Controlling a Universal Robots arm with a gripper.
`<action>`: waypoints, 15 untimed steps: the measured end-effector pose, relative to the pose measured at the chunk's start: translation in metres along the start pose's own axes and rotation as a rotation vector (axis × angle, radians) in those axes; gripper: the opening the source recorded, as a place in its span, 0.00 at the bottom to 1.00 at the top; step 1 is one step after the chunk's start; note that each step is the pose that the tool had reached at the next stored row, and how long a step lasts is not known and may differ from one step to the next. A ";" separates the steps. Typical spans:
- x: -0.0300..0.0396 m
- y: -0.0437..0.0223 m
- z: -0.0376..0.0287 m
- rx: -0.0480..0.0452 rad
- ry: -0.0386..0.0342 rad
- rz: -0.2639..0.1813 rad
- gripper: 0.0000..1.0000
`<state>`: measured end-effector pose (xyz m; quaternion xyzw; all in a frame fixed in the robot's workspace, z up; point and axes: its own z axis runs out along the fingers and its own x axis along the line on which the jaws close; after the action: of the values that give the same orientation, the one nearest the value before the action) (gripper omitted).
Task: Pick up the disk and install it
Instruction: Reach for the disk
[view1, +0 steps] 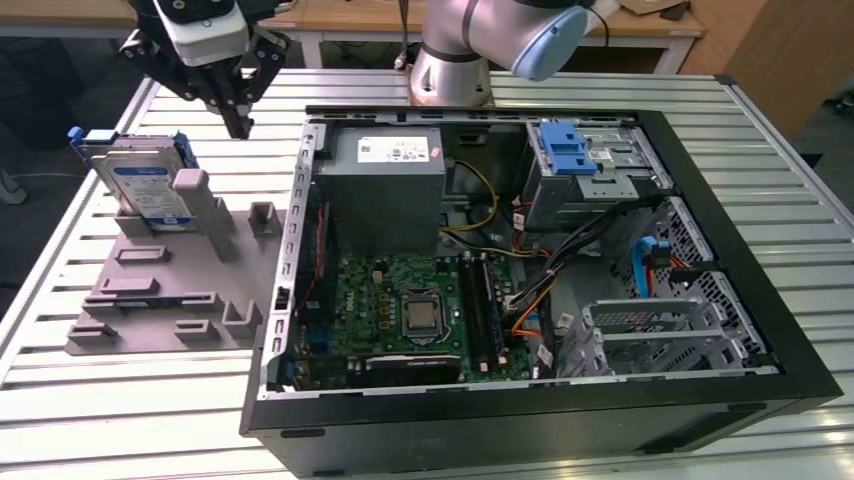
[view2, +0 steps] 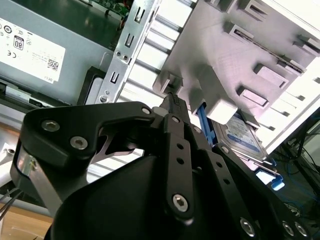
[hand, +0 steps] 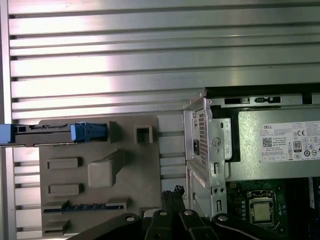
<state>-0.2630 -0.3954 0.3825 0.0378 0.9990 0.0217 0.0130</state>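
Blue-framed disk (view1: 142, 186) stands on edge in the grey holder (view1: 220, 275), empty tool (view1: 240, 128) pressed together near it

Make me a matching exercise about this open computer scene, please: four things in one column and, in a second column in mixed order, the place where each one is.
Things
1. disk
2. gripper
3. grey power supply box
4. blue latch

Places
A. inside the computer case, beside the green circuit board
B. on top of the metal drive cage
C. standing on edge in the grey holder, outside the case
D. above the table, between holder and case, shut and holding nothing

Pairs: 1-C, 2-D, 3-A, 4-B
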 end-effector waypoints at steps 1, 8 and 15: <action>0.0001 0.0000 0.0000 0.0000 0.0000 0.000 0.11; 0.0093 0.0055 0.0002 0.0000 0.0001 0.000 0.11; 0.0262 0.0134 0.0012 -0.0001 -0.0002 0.000 0.11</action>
<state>-0.2881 -0.3801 0.3813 0.0379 0.9990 0.0217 0.0131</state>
